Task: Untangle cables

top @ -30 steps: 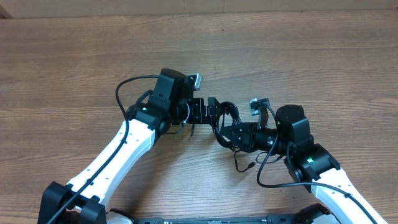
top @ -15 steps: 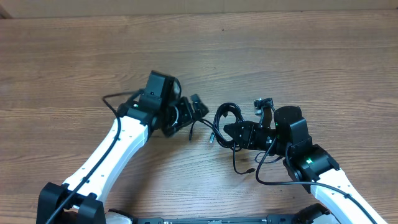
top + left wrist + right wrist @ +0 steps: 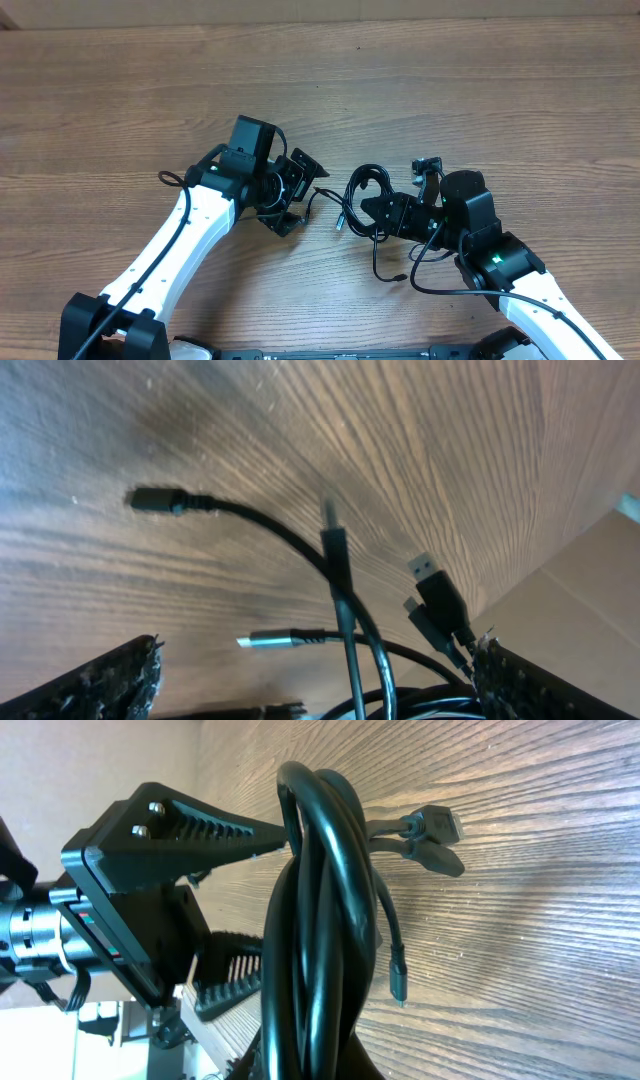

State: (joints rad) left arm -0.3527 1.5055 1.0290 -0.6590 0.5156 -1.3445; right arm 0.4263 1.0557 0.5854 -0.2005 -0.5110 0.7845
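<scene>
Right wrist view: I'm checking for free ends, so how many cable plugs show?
3: an upper plug and a lower plug together at upper right, and a small plug lower, mid-frame. The bundled cables may hide more.

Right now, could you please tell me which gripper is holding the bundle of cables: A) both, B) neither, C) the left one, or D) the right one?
D: the right gripper is closed on the looped cables, while the left gripper has its jaws spread wide.
</scene>
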